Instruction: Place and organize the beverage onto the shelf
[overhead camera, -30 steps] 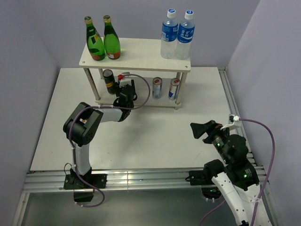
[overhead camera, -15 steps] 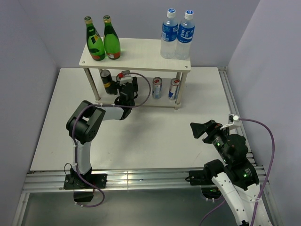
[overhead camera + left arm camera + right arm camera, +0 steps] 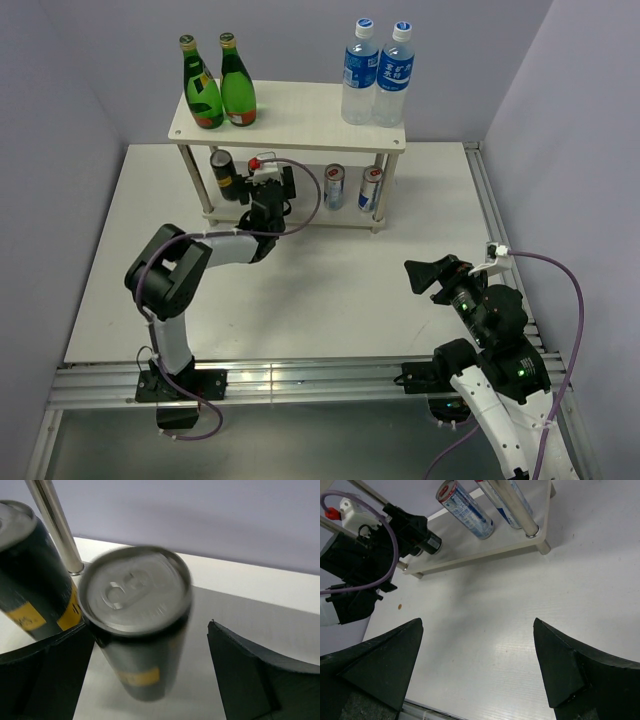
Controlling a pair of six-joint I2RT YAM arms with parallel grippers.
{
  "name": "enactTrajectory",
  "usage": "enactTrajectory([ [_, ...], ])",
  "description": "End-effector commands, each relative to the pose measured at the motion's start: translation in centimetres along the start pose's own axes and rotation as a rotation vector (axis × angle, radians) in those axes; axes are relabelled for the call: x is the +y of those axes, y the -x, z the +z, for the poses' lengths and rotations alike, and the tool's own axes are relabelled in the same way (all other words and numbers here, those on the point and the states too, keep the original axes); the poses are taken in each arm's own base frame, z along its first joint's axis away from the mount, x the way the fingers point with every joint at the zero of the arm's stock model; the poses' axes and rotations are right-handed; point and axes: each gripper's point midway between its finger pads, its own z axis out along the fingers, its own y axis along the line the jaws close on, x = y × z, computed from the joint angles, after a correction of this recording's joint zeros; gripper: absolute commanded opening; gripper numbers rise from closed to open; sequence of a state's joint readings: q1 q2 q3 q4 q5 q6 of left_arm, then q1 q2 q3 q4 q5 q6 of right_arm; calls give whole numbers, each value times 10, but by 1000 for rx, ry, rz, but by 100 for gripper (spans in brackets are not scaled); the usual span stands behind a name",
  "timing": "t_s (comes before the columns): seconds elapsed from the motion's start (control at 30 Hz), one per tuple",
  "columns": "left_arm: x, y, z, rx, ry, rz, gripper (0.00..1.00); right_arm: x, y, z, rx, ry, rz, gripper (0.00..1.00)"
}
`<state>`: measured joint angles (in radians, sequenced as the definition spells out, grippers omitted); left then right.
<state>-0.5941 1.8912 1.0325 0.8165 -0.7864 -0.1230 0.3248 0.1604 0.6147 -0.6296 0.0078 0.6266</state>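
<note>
Straddling the upright black can [image 3: 135, 600] on the shelf [image 3: 300, 105], left gripper [image 3: 150, 680] gapes wide, holding nothing. Exit: straight back.

The cream-white two-tier shelf [image 3: 300, 105] carries two green glass bottles [image 3: 203, 95], two clear water bottles [image 3: 359, 85], two dark cans [image 3: 135, 630] and two slim silver cans [image 3: 334, 186].

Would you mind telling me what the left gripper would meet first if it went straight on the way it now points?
Most likely the dark can, which stands between the open jaws of the left gripper; how near it is, the blur makes hard to judge.
</note>
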Motion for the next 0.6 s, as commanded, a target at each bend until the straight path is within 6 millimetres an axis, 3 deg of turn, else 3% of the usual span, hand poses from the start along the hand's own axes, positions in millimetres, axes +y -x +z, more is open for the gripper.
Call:
enactTrajectory([
  [0.0, -4, 17, -21, -14, -21, -45, 99, 5, 8, 1, -37, 25, -15, 98],
  [0.13, -3, 15, -44, 8, -15, -34, 99, 6, 9, 0, -44, 29, -13, 98],
  [0.33, 1, 14, -95, 47, 20, -36, 99, 5, 11, -2, -56, 31, -9, 98],
  [0.43, 11, 8, -126, 101, 29, -48, 99, 4, 11, -2, -59, 23, -8, 98],
  [0.47, 14, -7, -142, 158, 20, -31, 99, 4, 11, -2, -60, 20, -6, 98],
  [0.53, 24, -6, -164, 199, -1, -50, 99, 4, 11, -2, -60, 24, -6, 98],
  [0.57, 19, -7, -180, 225, -28, -102, 99, 5, 11, -1, -58, 24, -6, 98],
])
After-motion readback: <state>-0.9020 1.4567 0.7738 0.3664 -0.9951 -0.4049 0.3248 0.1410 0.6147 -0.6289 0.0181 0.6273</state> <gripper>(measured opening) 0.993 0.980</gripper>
